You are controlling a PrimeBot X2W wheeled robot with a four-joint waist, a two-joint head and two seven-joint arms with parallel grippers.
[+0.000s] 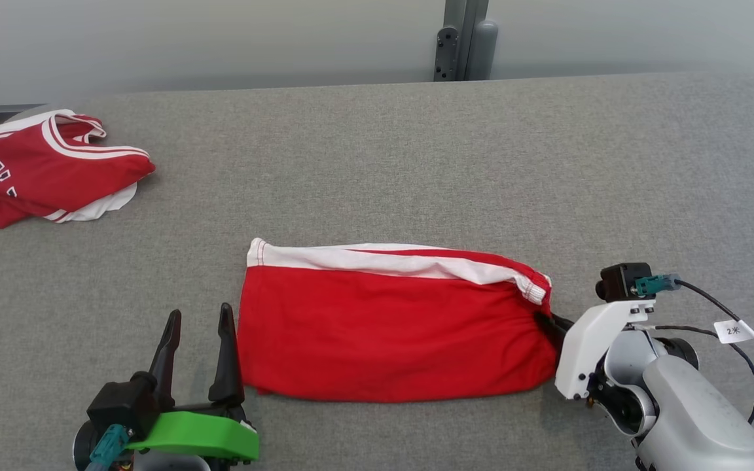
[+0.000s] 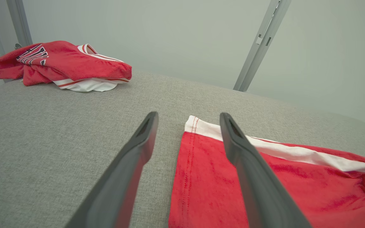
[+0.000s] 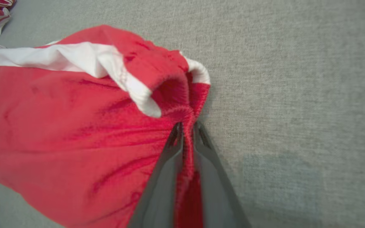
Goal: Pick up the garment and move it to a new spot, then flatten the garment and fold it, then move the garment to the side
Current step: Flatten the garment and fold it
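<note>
The garment (image 1: 390,327), red with a white band along its far edge, lies folded into a rough rectangle on the grey table (image 1: 416,144), at the middle of the near side. Its left edge is straight and flat. Its right end is gathered and puckered, the white hem curling over there.

The right jaws are closed on that right end. In the right wrist view the two dark fingers (image 3: 166,177) stand nearly together with a ridge of red cloth pinched between them, and the fabric pulls into creases toward the grip. In the head view the fingertips are hidden at the garment's edge, with the white wrist housing (image 1: 590,347) just to the right.

The left jaws stand wide apart and hold nothing. Their fingers (image 1: 226,353) rise just beside the garment's left edge. In the left wrist view one finger (image 2: 249,171) crosses in front of the red cloth and the other is over bare table. Neither touches the cloth.

A second garment, a red jersey (image 1: 43,170) with white trim and lettering, lies crumpled at the far left corner of the table, well apart. A metal post (image 1: 462,39) stands against the pale wall behind.
</note>
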